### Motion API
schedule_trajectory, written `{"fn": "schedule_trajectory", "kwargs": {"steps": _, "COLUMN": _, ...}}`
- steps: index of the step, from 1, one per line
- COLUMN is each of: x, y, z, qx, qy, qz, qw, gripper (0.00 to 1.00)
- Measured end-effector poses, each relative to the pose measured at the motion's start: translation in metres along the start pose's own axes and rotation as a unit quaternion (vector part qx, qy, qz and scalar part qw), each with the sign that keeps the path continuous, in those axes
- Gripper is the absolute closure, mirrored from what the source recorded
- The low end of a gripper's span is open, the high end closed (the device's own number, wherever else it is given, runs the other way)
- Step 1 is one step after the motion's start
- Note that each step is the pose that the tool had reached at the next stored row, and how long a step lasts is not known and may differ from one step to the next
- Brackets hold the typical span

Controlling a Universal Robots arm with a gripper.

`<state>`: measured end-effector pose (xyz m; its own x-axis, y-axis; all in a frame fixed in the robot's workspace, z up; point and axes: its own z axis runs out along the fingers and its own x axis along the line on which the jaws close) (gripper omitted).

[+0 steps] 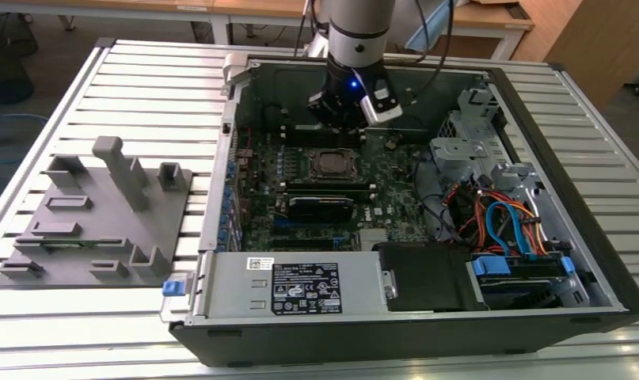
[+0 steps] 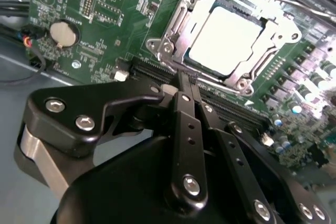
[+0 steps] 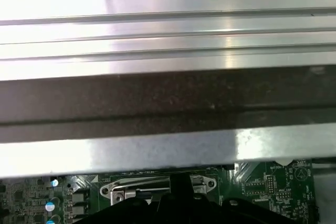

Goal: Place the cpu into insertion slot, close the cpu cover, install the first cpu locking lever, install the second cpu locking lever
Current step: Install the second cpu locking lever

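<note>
slatted metal table, pincer closed beside covered cpu

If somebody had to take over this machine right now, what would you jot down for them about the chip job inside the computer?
Gripper: fingers pressed together, holding nothing, tips right at the edge of the socket.
Chip: already lying flat in the socket on the green board.
Cover: the silver frame appears down around the chip, which shows through its window.
Levers: thin wire bars run along the frame, but I cannot tell whether either is latched.
Done: chip placed, cover apparently closed.
Left: confirm and lock both levers.
</note>
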<state>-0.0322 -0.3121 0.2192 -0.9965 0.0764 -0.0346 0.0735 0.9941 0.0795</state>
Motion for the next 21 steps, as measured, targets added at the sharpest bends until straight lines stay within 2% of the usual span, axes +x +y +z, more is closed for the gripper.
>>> {"fn": "schedule_trajectory", "kwargs": {"steps": 6, "x": -0.0001, "y": -0.0007, "z": -0.0007, "qx": 0.0072, "qy": -0.0005, "qz": 0.0, "qw": 1.0, "gripper": 0.9}}
{"fn": "schedule_trajectory", "kwargs": {"steps": 15, "x": -0.0007, "y": -0.0087, "z": -0.0012, "qx": 0.0087, "qy": -0.0007, "qz": 0.0, "qw": 1.0, "gripper": 0.9}}
{"fn": "schedule_trajectory", "kwargs": {"steps": 21, "x": -0.0008, "y": -0.0099, "z": -0.0015, "qx": 0.0123, "qy": -0.0009, "qz": -0.001, "qw": 0.9999, "gripper": 0.9}}
